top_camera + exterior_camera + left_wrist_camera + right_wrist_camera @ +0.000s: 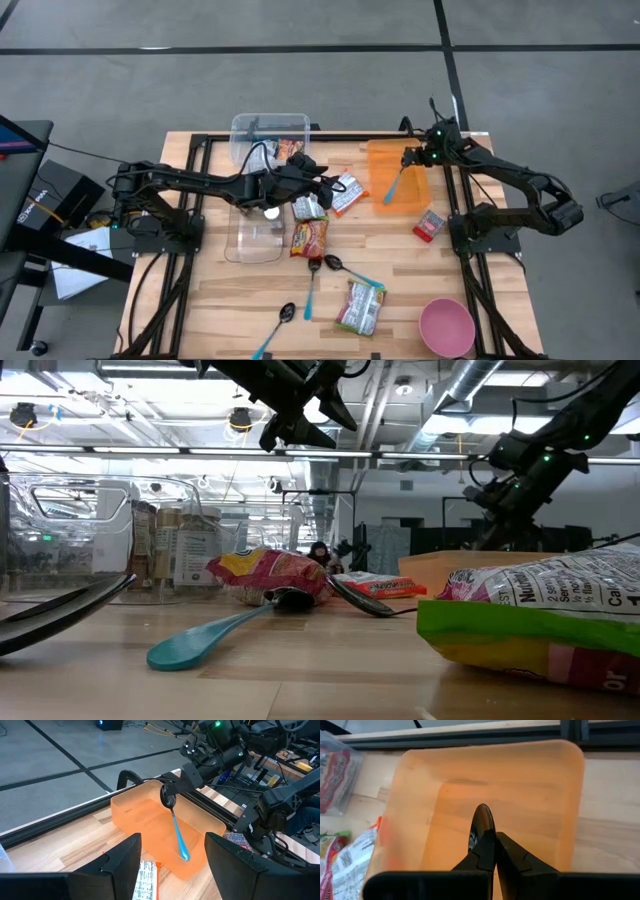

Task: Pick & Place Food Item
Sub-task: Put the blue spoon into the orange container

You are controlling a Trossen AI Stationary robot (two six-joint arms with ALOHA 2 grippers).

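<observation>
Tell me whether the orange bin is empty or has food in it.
Empty of food. The orange bin shows a bare floor; only a blue-handled spoon, gripped by the right gripper, hangs over it.

A robotics lab: exposed ceiling ducts [470,390], concrete floor [300,70] (taped lines), wooden bench [400,300].

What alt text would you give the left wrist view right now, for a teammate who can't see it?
The right gripper, shut on a blue-handled spoon, dangles it over an orange bin on the wooden table. The left gripper frames the foreground, open and empty, with a snack packet between its fingers.
</observation>
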